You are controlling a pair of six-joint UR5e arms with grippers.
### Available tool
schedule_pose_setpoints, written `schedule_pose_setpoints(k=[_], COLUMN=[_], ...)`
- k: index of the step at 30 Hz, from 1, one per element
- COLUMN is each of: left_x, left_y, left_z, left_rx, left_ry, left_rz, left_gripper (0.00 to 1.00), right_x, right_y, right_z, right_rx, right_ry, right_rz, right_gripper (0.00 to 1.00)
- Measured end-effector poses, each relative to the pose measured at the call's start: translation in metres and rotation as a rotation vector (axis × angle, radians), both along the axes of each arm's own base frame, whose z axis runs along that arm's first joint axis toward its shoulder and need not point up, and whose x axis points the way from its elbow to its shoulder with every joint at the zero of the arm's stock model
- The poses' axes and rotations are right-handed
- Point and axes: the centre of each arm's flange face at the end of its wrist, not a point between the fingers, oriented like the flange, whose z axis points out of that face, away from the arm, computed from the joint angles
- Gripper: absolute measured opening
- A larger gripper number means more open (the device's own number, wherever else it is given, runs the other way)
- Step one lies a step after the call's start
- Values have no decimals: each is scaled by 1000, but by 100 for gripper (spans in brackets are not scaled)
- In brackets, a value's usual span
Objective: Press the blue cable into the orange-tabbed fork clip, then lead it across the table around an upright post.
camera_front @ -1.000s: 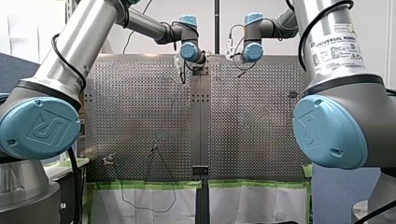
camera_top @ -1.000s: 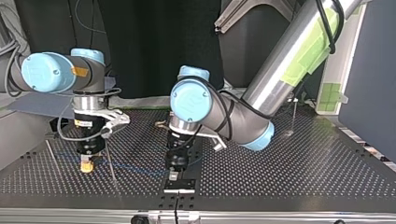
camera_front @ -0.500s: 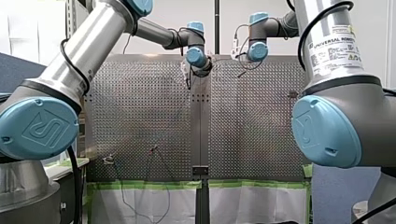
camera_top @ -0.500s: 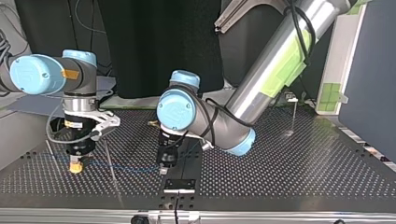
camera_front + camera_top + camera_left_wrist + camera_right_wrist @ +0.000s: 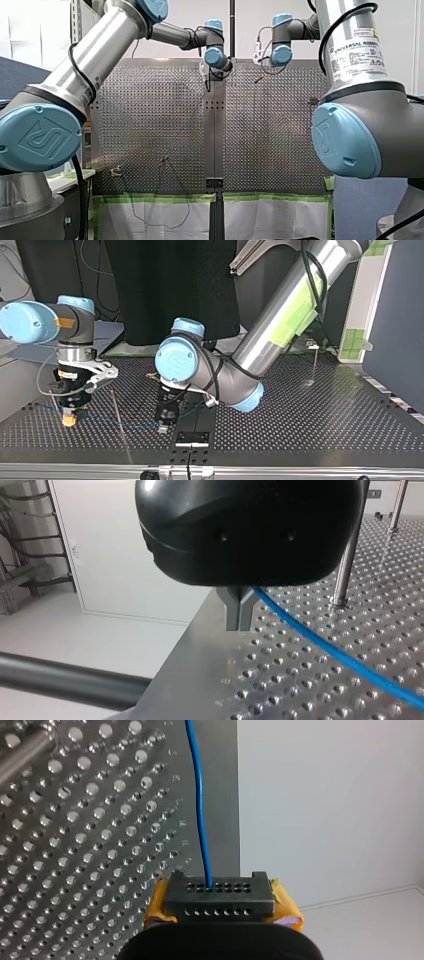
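A thin blue cable (image 5: pixel 115 422) lies stretched low over the perforated table (image 5: pixel 310 425) between my two grippers. In the top view my left gripper (image 5: pixel 162 428) stands near the table's middle front, its metal fingers (image 5: pixel 234 611) shut on the cable (image 5: pixel 325 646). My right gripper (image 5: pixel 69 420) hangs at that view's left. Its yellow pads (image 5: pixel 156 907) are shut on a black connector block (image 5: pixel 220 896), and the cable (image 5: pixel 200 795) leaves this block and runs ahead over the table. An upright post (image 5: pixel 350 555) rises just beyond my left gripper.
A thin leaning rod (image 5: pixel 120 422) stands between the grippers and a black plate (image 5: pixel 191 438) lies by the front edge. Another post (image 5: pixel 315 362) stands at the top view's far right. Small fixtures with dark wires (image 5: pixel 164 161) sit at the front view's near edge.
Both arms have moved toward the top view's left, taking the blue cable along. Both grips are unchanged.
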Motion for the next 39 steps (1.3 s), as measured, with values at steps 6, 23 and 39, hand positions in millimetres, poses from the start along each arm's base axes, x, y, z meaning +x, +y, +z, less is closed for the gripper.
schedule_pose_setpoints(k=[6,23,39], left_x=[1,6,26], left_y=[-14,-41,-59], left_z=[-11,-33,-108], left_rx=[14,27,58], left_ry=[21,50,122], left_rz=[-10,-30,-22], left_gripper=[2,2,2], right_x=[-9,-39,-45], right_y=[-5,-24,-41], right_z=[0,-3,-47], right_rx=[2,9,82], right_ry=[-1,-9,-18], right_rz=[-8,-31,0], right_gripper=[0,0,0])
